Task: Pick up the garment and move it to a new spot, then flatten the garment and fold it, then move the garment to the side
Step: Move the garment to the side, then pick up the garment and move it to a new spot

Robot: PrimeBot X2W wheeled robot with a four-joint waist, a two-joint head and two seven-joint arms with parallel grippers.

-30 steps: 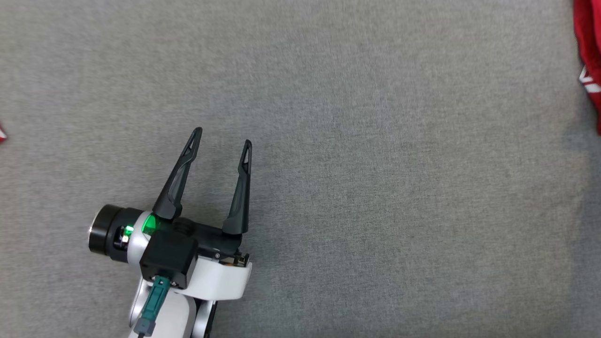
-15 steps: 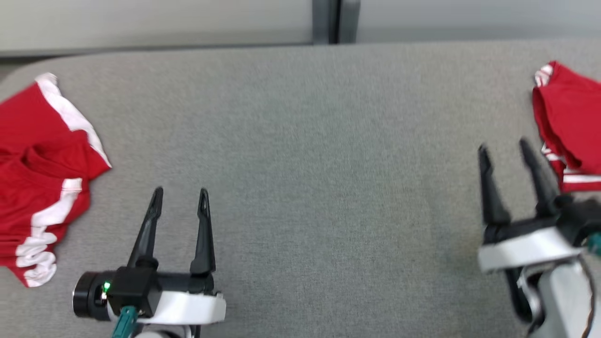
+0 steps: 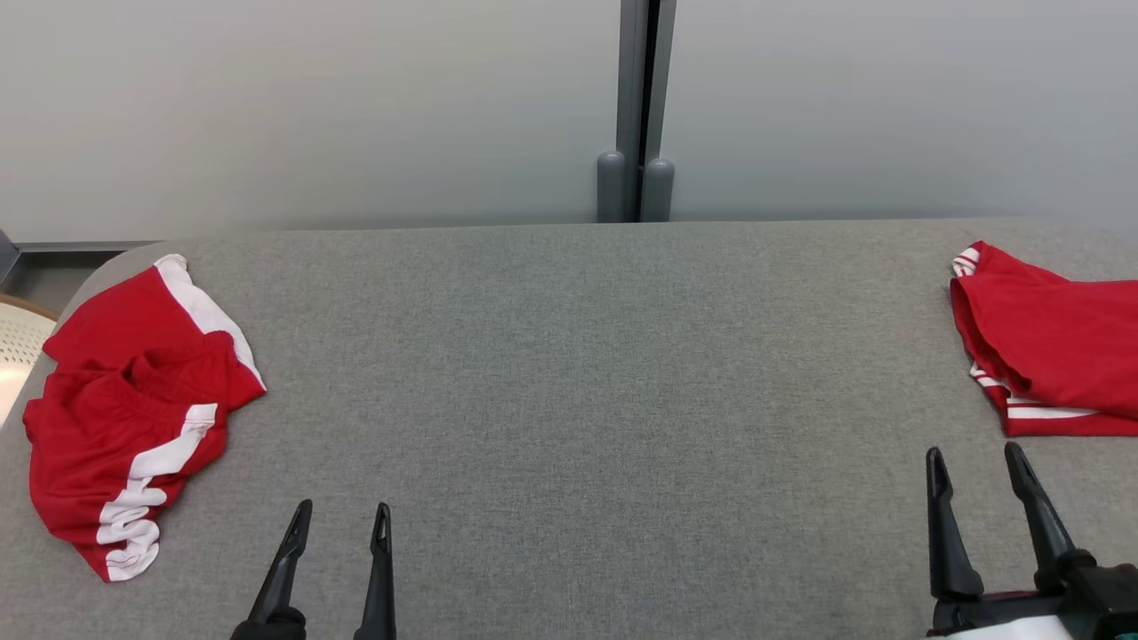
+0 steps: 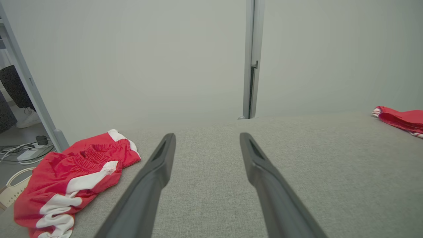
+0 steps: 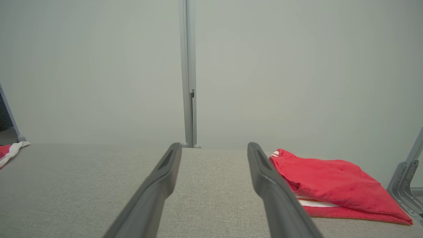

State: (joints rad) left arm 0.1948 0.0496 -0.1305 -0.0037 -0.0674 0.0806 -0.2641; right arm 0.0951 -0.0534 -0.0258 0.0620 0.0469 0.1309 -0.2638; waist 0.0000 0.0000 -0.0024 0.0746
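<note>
A crumpled red garment with white stripes point(image 3: 133, 400) lies at the far left of the grey table point(image 3: 578, 373); in the left wrist view the garment point(image 4: 76, 172) sits left of my fingers. My left gripper point(image 3: 342, 516) stands open over bare cloth, to the right of the garment and apart from it. A folded red garment point(image 3: 1058, 356) rests at the table's right edge. My right gripper point(image 3: 973, 458) is open just in front of it, holding nothing. In the right wrist view the folded red garment point(image 5: 330, 181) lies right of the right gripper point(image 5: 214, 145).
A pale wall with a grey vertical post point(image 3: 636, 107) runs behind the table. A white basket point(image 3: 18, 342) stands beyond the table's left end, and cables point(image 4: 23, 153) lie on the floor there. A metal bracket point(image 5: 404, 185) shows past the right end.
The head camera has tilted up, so the wall, both garments and my right gripper have come into the picture. Both grippers stay open.
</note>
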